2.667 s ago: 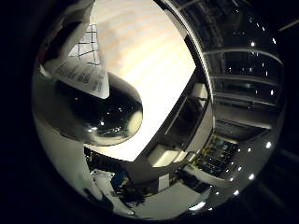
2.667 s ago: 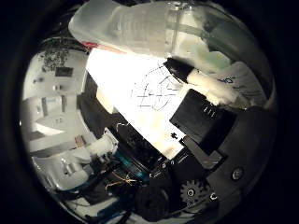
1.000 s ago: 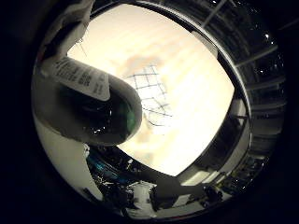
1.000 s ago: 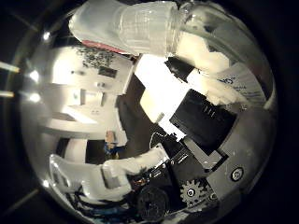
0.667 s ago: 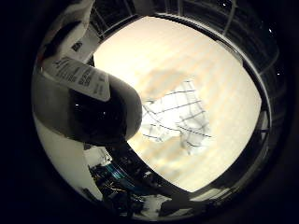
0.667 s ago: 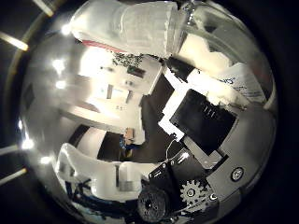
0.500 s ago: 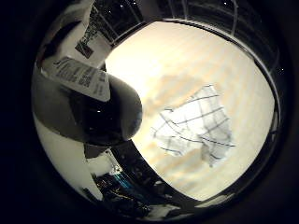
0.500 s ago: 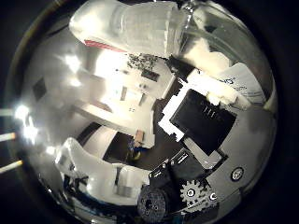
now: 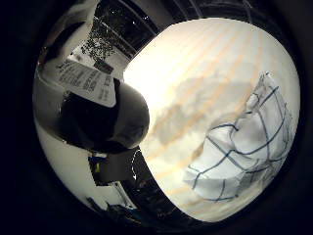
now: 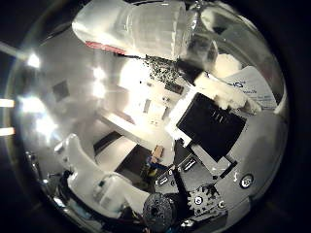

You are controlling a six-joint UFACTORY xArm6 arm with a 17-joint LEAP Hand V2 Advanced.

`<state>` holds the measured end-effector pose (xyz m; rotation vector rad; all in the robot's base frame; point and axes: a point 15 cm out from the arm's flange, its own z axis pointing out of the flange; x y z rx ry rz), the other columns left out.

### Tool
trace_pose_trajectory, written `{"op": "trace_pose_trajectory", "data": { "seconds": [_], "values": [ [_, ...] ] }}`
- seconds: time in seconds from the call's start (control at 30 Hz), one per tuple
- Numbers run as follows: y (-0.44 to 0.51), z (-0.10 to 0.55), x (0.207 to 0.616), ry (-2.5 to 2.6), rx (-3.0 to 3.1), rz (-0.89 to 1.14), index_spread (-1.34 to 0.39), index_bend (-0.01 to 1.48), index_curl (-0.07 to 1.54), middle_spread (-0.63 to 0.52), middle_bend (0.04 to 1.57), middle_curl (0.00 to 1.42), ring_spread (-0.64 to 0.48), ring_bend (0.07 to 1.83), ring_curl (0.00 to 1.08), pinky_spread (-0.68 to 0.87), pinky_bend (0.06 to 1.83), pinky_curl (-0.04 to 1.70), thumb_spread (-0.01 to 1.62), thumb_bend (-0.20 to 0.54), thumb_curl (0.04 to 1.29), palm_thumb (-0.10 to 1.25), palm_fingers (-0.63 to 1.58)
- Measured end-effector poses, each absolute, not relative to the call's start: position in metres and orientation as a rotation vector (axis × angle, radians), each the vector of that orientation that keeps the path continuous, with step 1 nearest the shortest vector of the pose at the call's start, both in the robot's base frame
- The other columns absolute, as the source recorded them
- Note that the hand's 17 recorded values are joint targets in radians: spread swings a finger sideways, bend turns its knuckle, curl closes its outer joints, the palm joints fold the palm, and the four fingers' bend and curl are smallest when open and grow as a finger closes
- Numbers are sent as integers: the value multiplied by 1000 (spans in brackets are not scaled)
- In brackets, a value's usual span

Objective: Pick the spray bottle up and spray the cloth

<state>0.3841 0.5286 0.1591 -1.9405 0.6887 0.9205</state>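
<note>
Overhead, hand (image 10: 214,141) above pale table (image 9: 205,68), fingers (image 10: 97,184) clamped round spray bottle (image 10: 141,29), checked cloth (image 9: 249,152) below.

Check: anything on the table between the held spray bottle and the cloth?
Nothing: only bare table separates the spray bottle from the cloth, per the little-finger-side view.

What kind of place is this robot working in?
Probably an indoor lab or workshop. A checked cloth lies on a pale wooden tabletop, the robot hand holds a spray bottle close to its palm, and bright ceiling lights shine over white furniture behind.
</note>
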Motion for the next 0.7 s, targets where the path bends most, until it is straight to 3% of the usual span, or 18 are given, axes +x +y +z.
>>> {"op": "trace_pose_trajectory", "data": {
  "seconds": [0.7],
  "values": [
    [552,84,357,707,-1999,1014,-212,1082,815,-58,1373,584,-145,1482,586,-203,984,1344,860,-16,800,1025,1191]
  ]
}}
